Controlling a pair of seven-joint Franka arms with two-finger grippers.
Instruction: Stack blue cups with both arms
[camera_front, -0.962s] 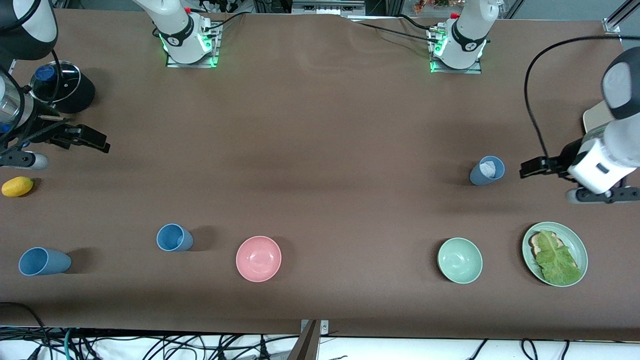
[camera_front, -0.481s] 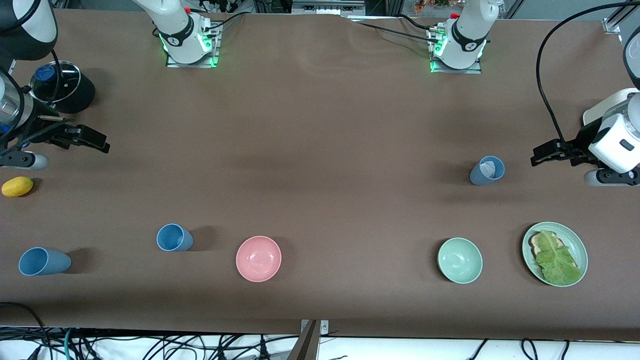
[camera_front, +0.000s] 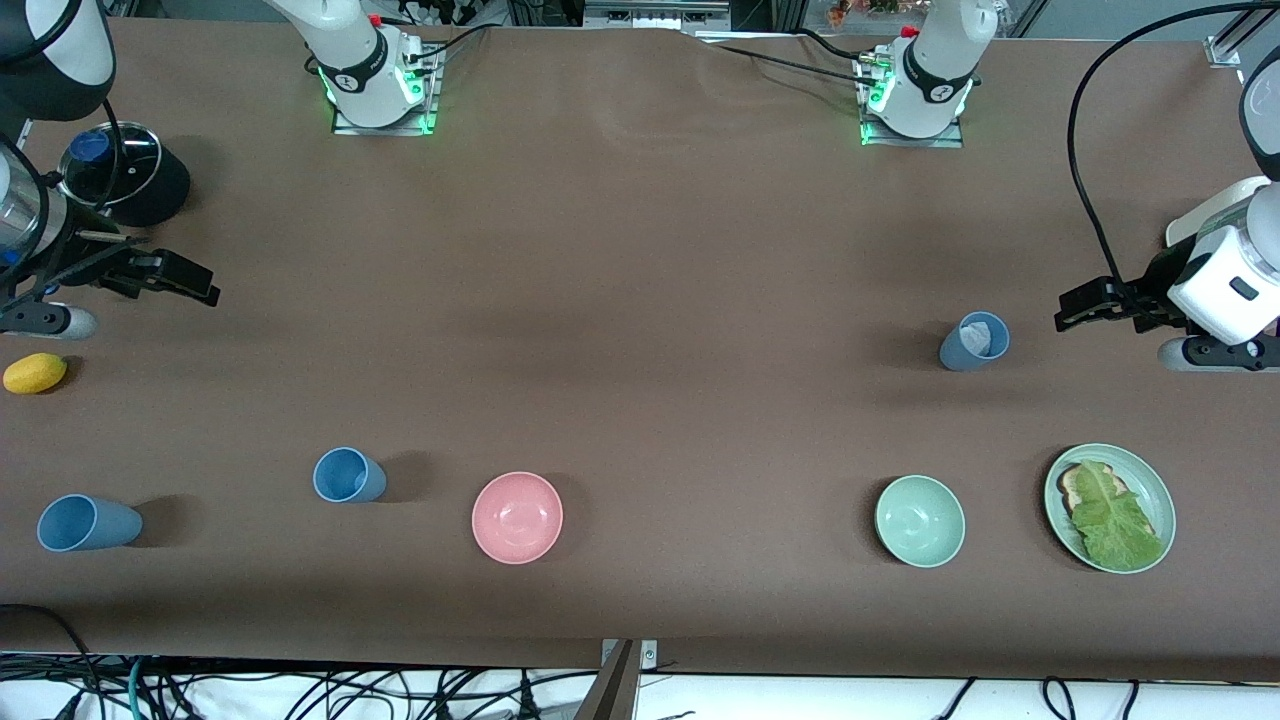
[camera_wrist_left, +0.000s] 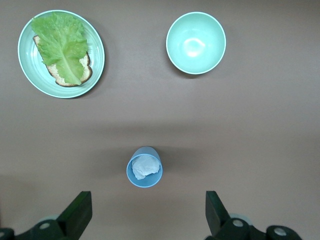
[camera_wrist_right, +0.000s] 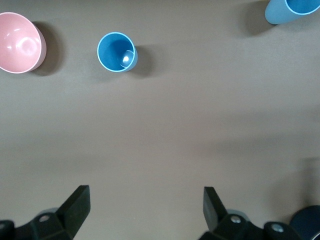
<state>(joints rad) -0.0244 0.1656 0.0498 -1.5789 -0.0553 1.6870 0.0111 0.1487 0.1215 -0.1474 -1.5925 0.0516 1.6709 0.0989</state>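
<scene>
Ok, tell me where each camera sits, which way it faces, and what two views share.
Front view: high across the table, facing both arms' bases; left pincer and right pincer hang open.
Left wrist view: on the left wrist, looking down at the grey-blue cup, green bowl and plate; own fingers show.
Right wrist view: looking down at a blue cup and pink bowl; own fingers show.
Shared: front and left wrist views show the grey-blue cup.

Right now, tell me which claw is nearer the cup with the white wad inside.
Left. The left claw hangs open beside the cup; the right claw waits open at the other end of the table.
</scene>
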